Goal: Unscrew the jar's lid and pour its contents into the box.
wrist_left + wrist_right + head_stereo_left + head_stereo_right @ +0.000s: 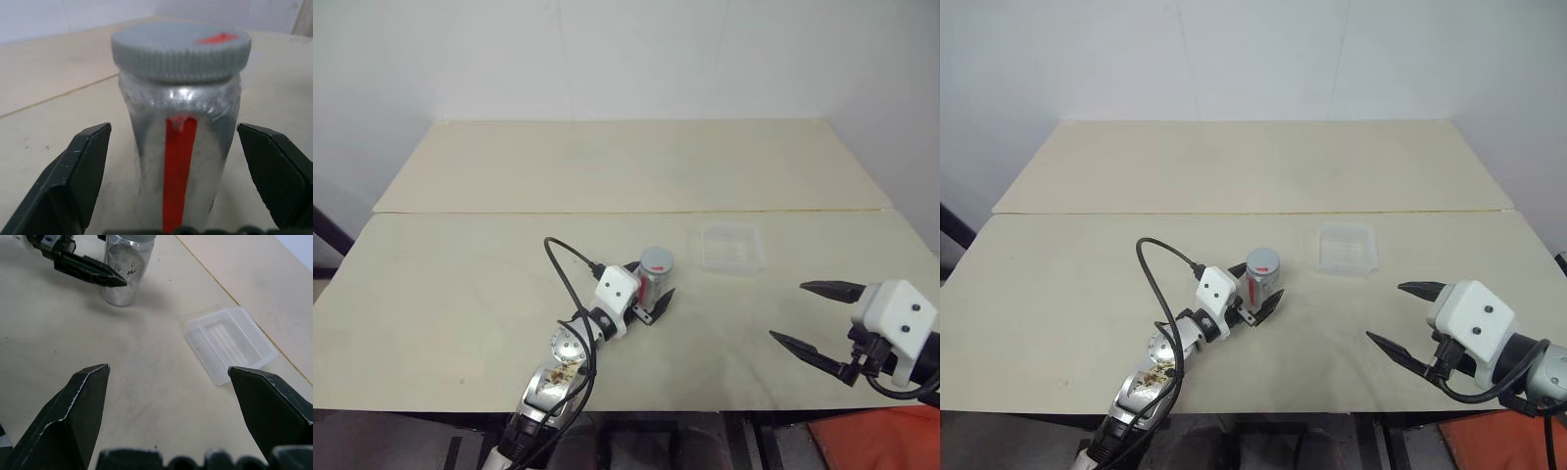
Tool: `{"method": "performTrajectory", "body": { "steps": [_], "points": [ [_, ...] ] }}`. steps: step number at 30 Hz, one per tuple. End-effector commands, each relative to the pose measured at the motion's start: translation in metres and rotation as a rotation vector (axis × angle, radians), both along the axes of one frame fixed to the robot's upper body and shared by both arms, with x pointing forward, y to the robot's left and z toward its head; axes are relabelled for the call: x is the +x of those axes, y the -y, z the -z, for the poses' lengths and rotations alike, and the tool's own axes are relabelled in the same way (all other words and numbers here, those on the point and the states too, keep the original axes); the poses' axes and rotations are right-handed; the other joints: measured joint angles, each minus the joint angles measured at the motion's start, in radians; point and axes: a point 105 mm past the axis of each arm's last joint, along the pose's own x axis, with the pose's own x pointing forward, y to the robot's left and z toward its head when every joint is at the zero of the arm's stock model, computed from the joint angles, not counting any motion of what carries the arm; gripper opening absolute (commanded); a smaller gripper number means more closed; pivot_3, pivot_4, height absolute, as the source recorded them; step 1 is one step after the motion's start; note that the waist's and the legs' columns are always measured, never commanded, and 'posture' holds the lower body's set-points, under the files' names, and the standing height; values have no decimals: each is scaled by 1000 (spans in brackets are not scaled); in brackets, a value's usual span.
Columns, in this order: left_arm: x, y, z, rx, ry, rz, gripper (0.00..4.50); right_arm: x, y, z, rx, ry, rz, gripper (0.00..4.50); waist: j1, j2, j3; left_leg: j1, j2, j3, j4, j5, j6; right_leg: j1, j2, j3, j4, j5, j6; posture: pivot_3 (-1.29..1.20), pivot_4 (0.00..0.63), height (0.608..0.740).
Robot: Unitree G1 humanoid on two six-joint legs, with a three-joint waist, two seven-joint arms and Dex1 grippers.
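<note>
Surface: pale beige table [460, 294] made of two boards with a seam line across it; a plain white wall [626, 59] stands behind the far board.
Right gripper: the right gripper [811, 315] hangs over the near right part of the table, its two black fingers spread wide with nothing between them. It points toward the middle of the table and touches nothing.
Left gripper: the left gripper [652, 297] is low over the near board, near the middle, with a black cable [570, 284] looping up behind its white body. Its fingers [78, 176] are wide apart, one on each side of the jar; in the left wrist view a gap shows on both sides, so they do not clamp it.
Jar: the jar [181, 161] stands upright on the near board, between the left fingers. Its wall looks silvery and has a red stripe running down the side.
Lid: the lid [181, 49] is grey, ribbed at the edge, with a red mark on top, and it sits on the jar.
Contents: a few dark specks [131, 268] show through the jar wall in the right wrist view.
Box: the box [732, 249] is a shallow clear tray lying flat on the near board, close to the seam. It is to the right of the jar and a little farther, apart from it, and nothing is seen inside.
</note>
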Motion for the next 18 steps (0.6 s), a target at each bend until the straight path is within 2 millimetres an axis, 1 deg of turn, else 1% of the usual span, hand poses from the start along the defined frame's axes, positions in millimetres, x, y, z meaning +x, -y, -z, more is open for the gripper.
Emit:
{"method": "performTrajectory", "body": {
  "steps": [1, 7, 10, 11, 16, 18],
  "points": [
    [5, 3, -14, -55, 53, -11, 4481, -1, 2, -9, -27, 39, 13, 4500, 1, 0, 0, 0, 0, 0, 0, 0, 0, 0, 0, 0, 0, 0, 0, 0, 150, 740],
    [10, 7, -10, -52, 41, -7, 4481, 0, 3, -9, -30, 44, 19, 4500, 8, 0, 0, 0, 0, 0, 0, 0, 0, 0, 0, 0, 0, 0, 0, 0, 150, 740],
    [10, 6, -12, -65, 55, -18, 3888, 0, 3, -9, -30, 49, 25, 4500, 8, 0, 0, 0, 0, 0, 0, 0, 0, 0, 0, 0, 0, 0, 0, 0, 150, 740],
    [11, 6, -11, -66, 51, -17, 3617, 0, 3, -9, -30, 51, 27, 4500, 9, 0, 0, 0, 0, 0, 0, 0, 0, 0, 0, -1, 0, 0, 0, 0, 150, 740],
    [13, 7, -10, -65, 55, -20, 1974, 0, 4, -9, -28, 54, 34, 4500, 9, 0, 0, 0, 0, -1, 0, 0, 0, 0, 0, -1, 0, 0, 0, 0, 150, 740],
    [13, 7, -10, -64, 52, -14, 1944, 0, 3, -9, -28, 55, 35, 4500, 9, 0, 0, 0, 0, -1, 0, 0, 0, 0, 0, -1, 0, 0, 0, 0, 150, 740]
  ]
}}
